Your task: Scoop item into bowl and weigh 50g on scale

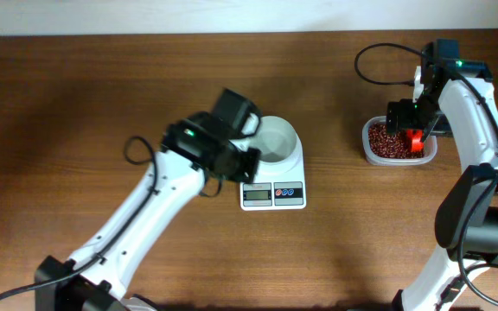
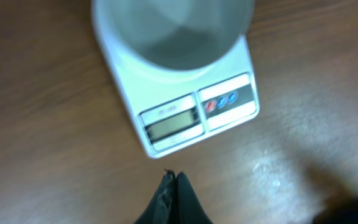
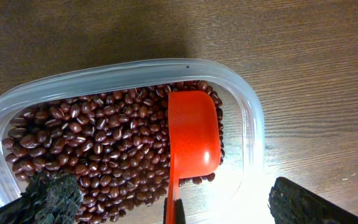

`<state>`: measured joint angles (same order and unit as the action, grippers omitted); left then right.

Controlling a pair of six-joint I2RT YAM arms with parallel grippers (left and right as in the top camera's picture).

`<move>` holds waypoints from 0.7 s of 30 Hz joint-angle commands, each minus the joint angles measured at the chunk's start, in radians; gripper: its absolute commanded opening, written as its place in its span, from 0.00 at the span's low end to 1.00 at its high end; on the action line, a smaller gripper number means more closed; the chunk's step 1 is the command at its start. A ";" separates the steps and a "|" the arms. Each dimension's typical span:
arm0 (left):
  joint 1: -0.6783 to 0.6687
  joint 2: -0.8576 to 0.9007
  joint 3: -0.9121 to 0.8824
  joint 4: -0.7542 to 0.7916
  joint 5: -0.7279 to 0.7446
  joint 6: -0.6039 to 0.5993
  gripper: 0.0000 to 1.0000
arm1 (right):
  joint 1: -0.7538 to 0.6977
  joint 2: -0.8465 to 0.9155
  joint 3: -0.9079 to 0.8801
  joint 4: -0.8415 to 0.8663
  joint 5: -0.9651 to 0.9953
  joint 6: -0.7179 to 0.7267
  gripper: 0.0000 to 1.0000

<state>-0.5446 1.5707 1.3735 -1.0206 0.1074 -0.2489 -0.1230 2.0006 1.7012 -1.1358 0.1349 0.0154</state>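
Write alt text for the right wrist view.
A red scoop rests on dark red-brown beans in a clear plastic tub on a wooden table. The right gripper is open, its fingers flanking the scoop's handle at the bottom edge.

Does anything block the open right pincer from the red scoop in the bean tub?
Nothing visible does. The red plastic scoop lies uncovered on the small dark red-brown beans in the clear plastic tub, and the right pincer hangs open directly above its handle.

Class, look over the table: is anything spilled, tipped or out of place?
Nothing stands out. The beans all lie inside the clear tub with the red scoop; the white bowl sits upright on the scale. No spill shows.
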 commanded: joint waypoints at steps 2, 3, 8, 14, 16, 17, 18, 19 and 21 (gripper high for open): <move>-0.114 0.007 -0.151 0.138 -0.057 0.016 0.00 | 0.004 0.011 -0.007 0.000 0.011 0.000 0.99; -0.148 0.011 -0.195 0.204 -0.137 0.016 0.00 | 0.004 0.011 -0.007 0.000 0.011 0.000 0.99; -0.233 0.061 -0.288 0.517 -0.249 0.026 0.00 | 0.004 0.011 -0.007 0.000 0.011 0.000 0.98; -0.237 0.159 -0.288 0.522 -0.227 0.069 0.00 | 0.004 0.011 -0.007 0.000 0.012 0.000 0.99; -0.237 0.164 -0.288 0.515 -0.216 0.072 0.00 | 0.004 0.011 -0.007 0.000 0.012 0.000 0.99; -0.237 0.164 -0.288 0.515 -0.216 0.072 0.00 | 0.004 0.011 -0.007 0.000 0.012 0.000 0.99; -0.237 0.165 -0.288 0.519 -0.216 0.072 0.00 | 0.004 0.011 -0.007 0.000 0.012 0.000 0.99; -0.237 0.171 -0.288 0.520 -0.211 0.072 0.00 | 0.004 0.011 -0.007 0.000 0.011 0.000 0.99; -0.237 0.195 -0.288 0.518 -0.200 0.072 0.00 | 0.004 0.011 -0.007 0.000 0.012 0.000 0.99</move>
<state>-0.7788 1.7298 1.0935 -0.5037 -0.1135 -0.1970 -0.1230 2.0006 1.7012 -1.1358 0.1345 0.0154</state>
